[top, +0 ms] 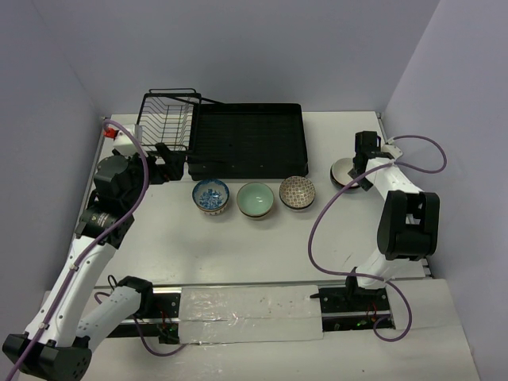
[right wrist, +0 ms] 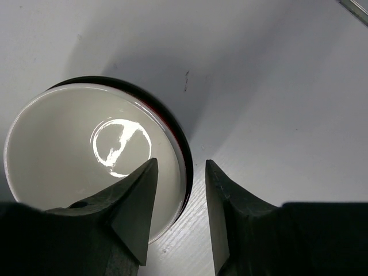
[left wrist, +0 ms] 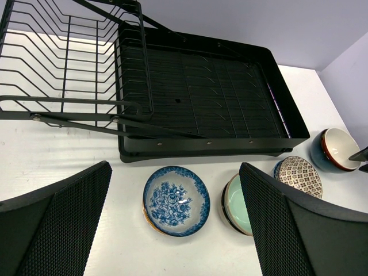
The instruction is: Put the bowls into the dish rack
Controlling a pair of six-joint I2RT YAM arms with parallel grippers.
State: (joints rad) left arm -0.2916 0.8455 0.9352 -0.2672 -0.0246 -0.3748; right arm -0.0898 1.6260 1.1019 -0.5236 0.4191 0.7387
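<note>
The black dish rack (top: 246, 139) lies at the back of the table, its wire basket (top: 167, 119) joined on the left. In front of it stand three bowls in a row: blue floral (top: 211, 195), pale green (top: 255, 199) and patterned (top: 298, 192). A dark bowl with a white inside (top: 344, 172) sits to the right. My right gripper (right wrist: 181, 163) is open and straddles this bowl's (right wrist: 75, 149) near rim, one finger inside, one outside. My left gripper (left wrist: 175, 168) is open at the front of the wire basket, with nothing between its fingers.
Walls close in the table on the left, back and right. The right arm's purple cable (top: 317, 230) loops over the table right of the bowl row. The left arm's wrist (top: 115, 178) hangs beside the wire basket (left wrist: 69, 57).
</note>
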